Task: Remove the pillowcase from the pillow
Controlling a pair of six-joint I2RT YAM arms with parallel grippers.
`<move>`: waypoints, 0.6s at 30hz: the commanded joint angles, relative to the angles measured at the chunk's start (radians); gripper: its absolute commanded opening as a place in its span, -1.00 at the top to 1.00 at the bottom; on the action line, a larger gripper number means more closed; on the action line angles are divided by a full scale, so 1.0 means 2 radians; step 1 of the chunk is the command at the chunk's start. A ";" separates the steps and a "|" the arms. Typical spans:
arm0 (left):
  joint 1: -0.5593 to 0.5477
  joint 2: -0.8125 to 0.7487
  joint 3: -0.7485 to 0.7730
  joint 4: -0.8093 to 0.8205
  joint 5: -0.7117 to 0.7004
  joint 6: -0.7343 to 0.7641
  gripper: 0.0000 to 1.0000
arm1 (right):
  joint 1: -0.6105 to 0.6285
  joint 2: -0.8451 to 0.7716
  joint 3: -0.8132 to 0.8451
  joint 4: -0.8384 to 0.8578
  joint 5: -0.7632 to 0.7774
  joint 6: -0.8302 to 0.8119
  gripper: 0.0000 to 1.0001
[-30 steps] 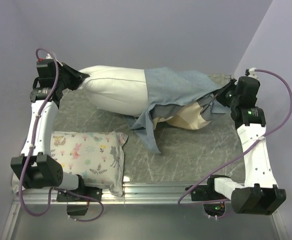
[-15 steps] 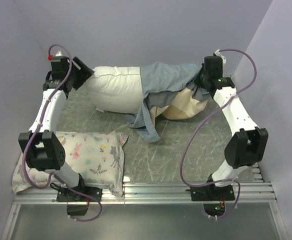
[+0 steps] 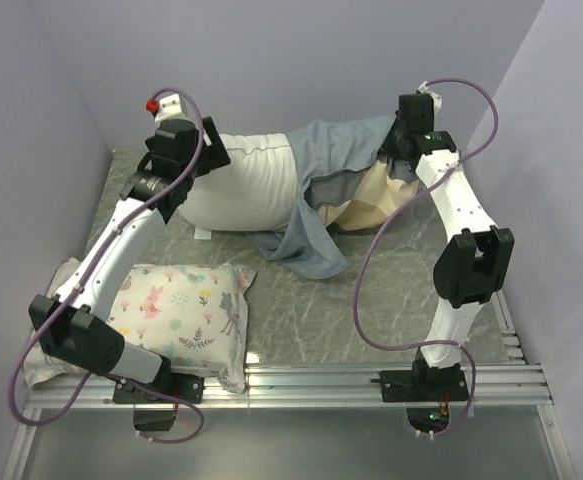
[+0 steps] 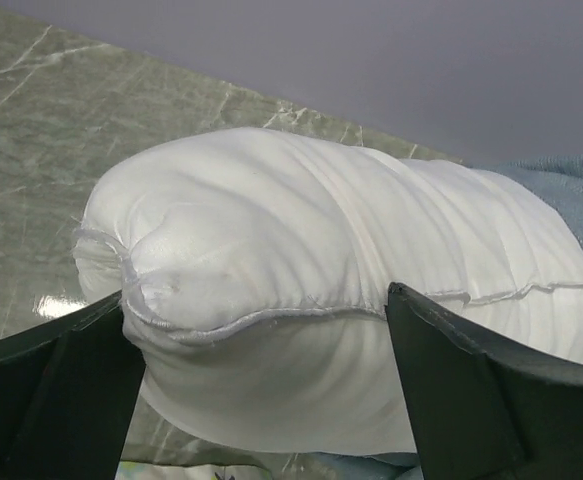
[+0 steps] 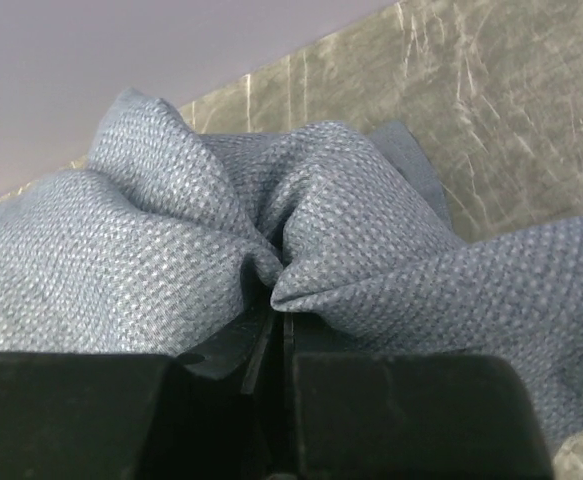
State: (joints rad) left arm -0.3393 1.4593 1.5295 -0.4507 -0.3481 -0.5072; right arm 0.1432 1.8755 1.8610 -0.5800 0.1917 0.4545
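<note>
- Where the pillowcase (image 3: 336, 165) has slid back, it covers only the right half of the pillow (image 3: 241, 185), which lies across the far part of the table (image 3: 401, 290); the covered half is hidden.
- A loose blue-grey flap of the pillowcase trails toward the near side onto the table, and a tan and cream patch (image 3: 371, 205) shows beneath the top layer. I cannot tell whether that patch is lining or an outer face.
- The right gripper (image 3: 399, 160) is at the cover's far right end. In the right wrist view its fingers (image 5: 401, 410) are pressed together on a bunched fold of the woven fabric (image 5: 171, 230), and the cloth hides the fingertips.
- The left gripper (image 3: 209, 160) is at the pillow's bare left end. In the left wrist view the two dark fingers (image 4: 51, 400) stand wide apart with the seamed end (image 4: 321, 250) between them, not gripped. The frame cuts off the lower parts of the fingers.
- A small white tab (image 3: 203, 233) lies at the pillow's near edge, too small to read.
- A printed pillow (image 3: 181, 310) with pastel flowers and animals lies at the near left, partly behind the left arm.
- Purple cables (image 3: 371, 270) loop along both arms.
</note>
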 commanded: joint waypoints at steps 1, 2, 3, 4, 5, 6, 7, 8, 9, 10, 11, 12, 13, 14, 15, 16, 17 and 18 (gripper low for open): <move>-0.023 -0.043 -0.038 0.063 -0.002 0.008 -0.99 | 0.009 0.032 0.018 -0.044 -0.025 -0.006 0.83; -0.027 -0.043 -0.042 0.066 0.010 0.006 -0.99 | 0.008 0.035 0.020 -0.044 -0.026 -0.005 0.82; -0.033 -0.041 -0.045 0.065 0.009 0.007 -0.99 | 0.009 0.037 0.022 -0.042 -0.028 -0.005 0.78; -0.052 -0.039 -0.051 0.065 -0.007 0.010 -0.99 | 0.009 0.042 0.024 -0.043 -0.031 -0.006 0.77; -0.062 -0.043 -0.057 0.077 -0.018 0.011 -0.99 | 0.010 0.046 0.030 -0.044 -0.032 -0.006 0.76; -0.070 -0.050 -0.072 0.091 -0.026 0.015 -0.99 | 0.010 0.051 0.035 -0.049 -0.031 -0.009 0.74; -0.078 -0.068 -0.077 0.102 -0.032 0.014 -0.99 | 0.010 0.059 0.040 -0.053 -0.031 -0.010 0.73; -0.078 -0.077 -0.081 0.119 -0.032 0.012 -0.99 | 0.012 0.062 0.044 -0.054 -0.031 -0.011 0.73; -0.078 -0.083 -0.080 0.120 -0.035 0.012 -0.99 | 0.011 0.065 0.042 -0.056 -0.032 -0.012 0.73; -0.078 -0.089 -0.064 0.120 -0.037 0.017 -0.99 | 0.012 0.065 0.039 -0.052 -0.032 -0.012 0.73; -0.078 -0.090 -0.051 0.116 -0.041 0.020 -0.99 | 0.013 0.066 0.034 -0.049 -0.034 -0.012 0.72; -0.077 -0.088 -0.037 0.104 -0.046 0.026 -0.99 | 0.012 0.067 0.028 -0.046 -0.036 -0.012 0.71; -0.078 -0.087 -0.013 0.101 -0.048 0.030 -0.99 | 0.013 0.069 0.025 -0.044 -0.037 -0.013 0.71; -0.078 -0.087 -0.006 0.101 -0.051 0.036 -0.99 | 0.014 0.072 0.024 -0.043 -0.038 -0.013 0.70; -0.077 -0.087 0.000 0.097 -0.059 0.037 -0.99 | 0.014 0.074 0.024 -0.043 -0.041 -0.014 0.70; -0.077 -0.088 0.009 0.098 -0.061 0.041 -0.99 | 0.014 0.079 0.026 -0.045 -0.042 -0.014 0.68; -0.077 -0.088 0.011 0.097 -0.066 0.043 -0.99 | 0.015 0.082 0.027 -0.047 -0.042 -0.015 0.67; -0.078 -0.089 0.014 0.098 -0.070 0.046 -0.99 | 0.016 0.085 0.031 -0.048 -0.042 -0.016 0.67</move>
State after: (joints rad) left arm -0.4801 1.3262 1.4872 -0.3389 -0.4721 -0.4511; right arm 0.1440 1.9808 1.9434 -0.5594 0.1776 0.4324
